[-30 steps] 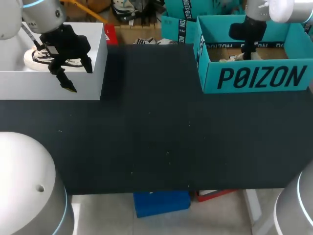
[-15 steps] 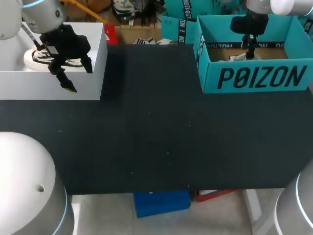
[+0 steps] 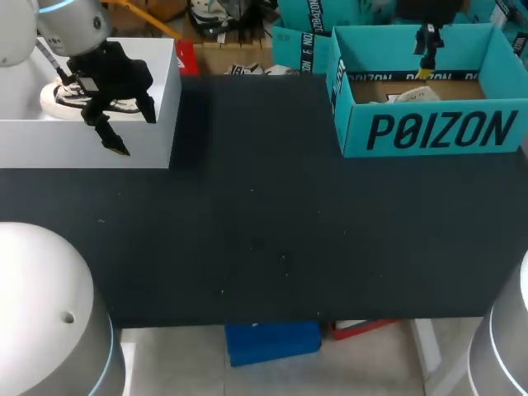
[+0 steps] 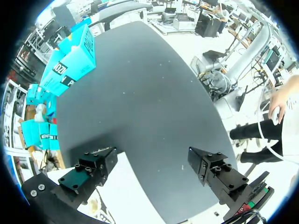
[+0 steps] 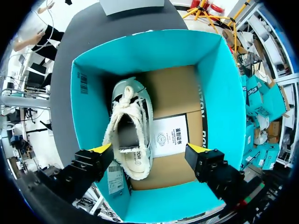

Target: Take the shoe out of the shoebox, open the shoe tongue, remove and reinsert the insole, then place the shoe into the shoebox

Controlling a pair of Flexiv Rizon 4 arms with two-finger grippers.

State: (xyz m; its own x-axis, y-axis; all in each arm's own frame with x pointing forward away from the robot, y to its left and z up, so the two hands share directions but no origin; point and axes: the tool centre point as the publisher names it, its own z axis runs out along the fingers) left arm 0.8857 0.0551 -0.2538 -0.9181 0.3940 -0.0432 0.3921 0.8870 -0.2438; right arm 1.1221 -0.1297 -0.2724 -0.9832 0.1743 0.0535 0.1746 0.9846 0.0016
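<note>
A: Right gripper [image 5: 149,151] — fingers wide, empty, above the box [image 5: 219,93]. Shoe [image 5: 128,130] lies inside it, opening up.
B: Stage?
A: Start or finish — can't tell; insole unclear.
B: Left gripper [image 4: 152,158]?
A: Wide too, empty, well apart from the box. Only the right wrist view shows the shoe's whole top; the head view catches a sliver.

Your left arm [image 3: 70,25] white-grey rounded shell w/ thin blue ring, dark cable [image 3: 47,58] by wrist, left pincer [image 3: 136,136] matte blk, angular, small screws [image 4: 77,166] in finger blocks, right pincer [image 5: 148,149] blk w/ yellow wedge tips, right arm [image 3: 507,346] pale dome, blue ring.
</note>
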